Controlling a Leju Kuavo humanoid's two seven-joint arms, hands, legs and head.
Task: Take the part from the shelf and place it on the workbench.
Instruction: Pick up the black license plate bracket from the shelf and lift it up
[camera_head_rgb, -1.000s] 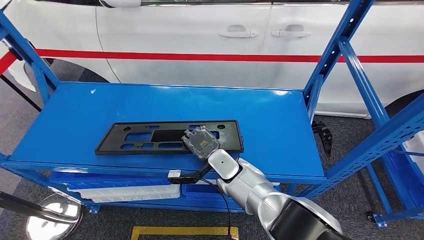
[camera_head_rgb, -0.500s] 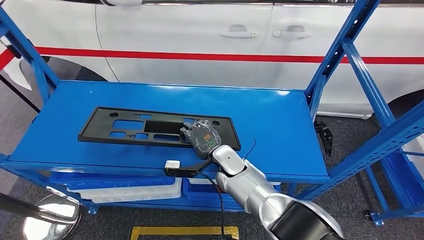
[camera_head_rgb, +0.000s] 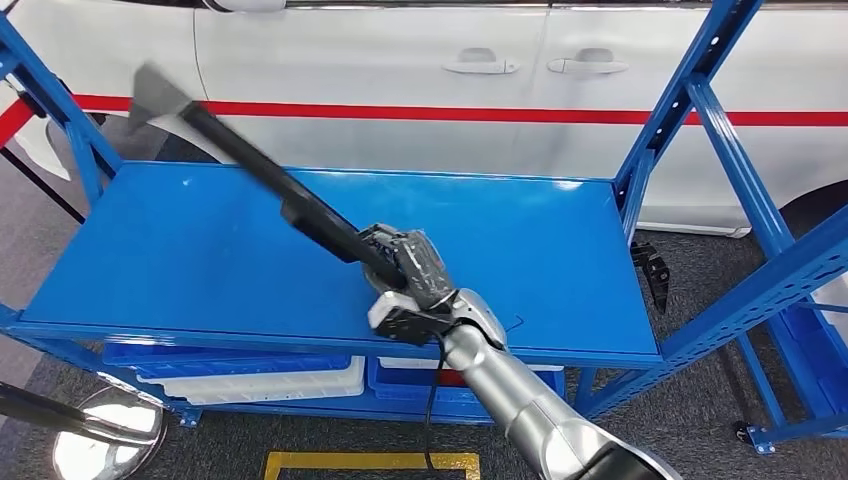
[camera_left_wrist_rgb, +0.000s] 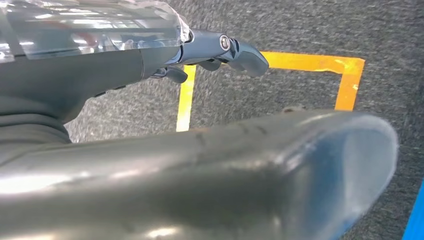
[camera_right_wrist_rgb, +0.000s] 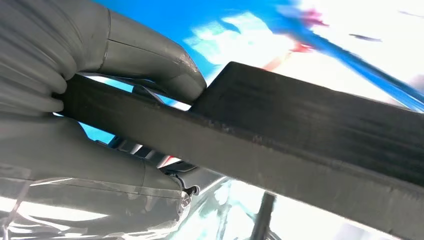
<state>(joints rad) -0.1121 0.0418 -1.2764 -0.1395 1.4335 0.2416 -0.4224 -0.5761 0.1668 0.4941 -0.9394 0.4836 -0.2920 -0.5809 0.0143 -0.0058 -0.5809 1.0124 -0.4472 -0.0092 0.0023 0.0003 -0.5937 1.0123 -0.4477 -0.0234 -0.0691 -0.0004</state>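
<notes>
Plainly, the lifting step was in hand. Going left to right in the head view, the one black part (camera_head_rgb: 250, 165) rose from its blurred far end high at the left, clear of the blue shelf (camera_head_rgb: 150, 260), slanting down to the right hand (camera_head_rgb: 405, 268) near the shelf's front edge. That hand gripped the part's near end; in the right wrist view its fingers (camera_right_wrist_rgb: 145, 60) closed over one edge of the flat dark plate (camera_right_wrist_rgb: 310, 130). The left hand (camera_left_wrist_rgb: 215, 47) hung over grey floor with a yellow tape outline (camera_left_wrist_rgb: 345, 75), fingers apart and holding nothing. I counted one part, one shelf deck, and one white car (camera_head_rgb: 420, 80) behind it. As I judged it, the next move called for carrying the long plate clear of the right-hand upright (camera_head_rgb: 680, 110) and turning toward the workbench.
</notes>
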